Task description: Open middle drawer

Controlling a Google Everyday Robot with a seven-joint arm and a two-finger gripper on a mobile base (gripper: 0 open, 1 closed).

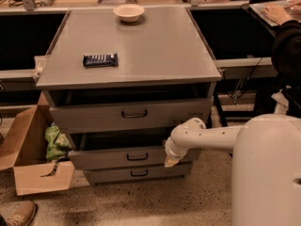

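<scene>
The middle drawer [113, 157] is a grey metal front of medium height with a small dark loop handle [137, 157] at its centre. It stands out a little from the cabinet, with a dark gap above it. My gripper [170, 161] hangs down from the white arm [207, 136] at the right end of the middle drawer's front, well to the right of the handle. Whether it touches the front does not show.
The taller top drawer [131, 114] also stands slightly out; the shortest drawer [138, 173] is at the bottom. A dark bar [100, 59] and a bowl [128, 12] lie on the cabinet top. An open cardboard box [28, 159] stands at the left, a shoe [19, 213] below it, and a seated person [287, 51] at the right.
</scene>
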